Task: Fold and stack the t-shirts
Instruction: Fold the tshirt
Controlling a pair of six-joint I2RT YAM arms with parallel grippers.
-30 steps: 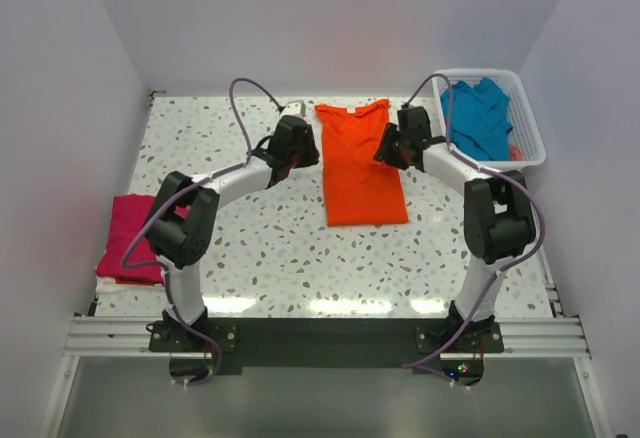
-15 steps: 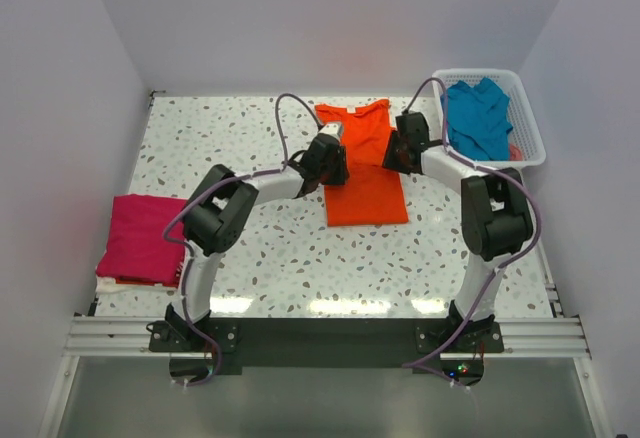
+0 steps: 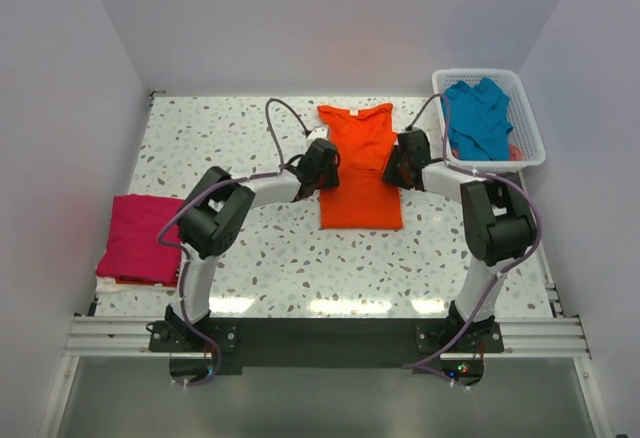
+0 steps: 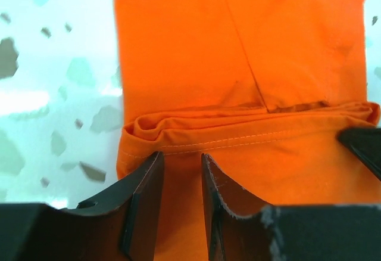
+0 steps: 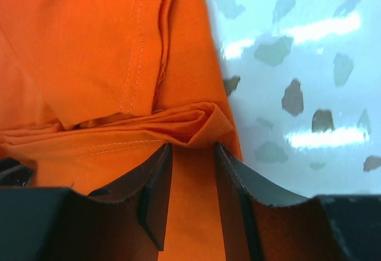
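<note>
Left gripper [image 4: 181, 158] at orange t-shirt's [image 3: 360, 198] left side, right gripper [image 5: 193, 148] opposite; both jaws narrow over cloth, grip unclear. Slide toward table's front likely next.

We find no text, label, brand mark, number or sign that can be read in any of these views.
</note>
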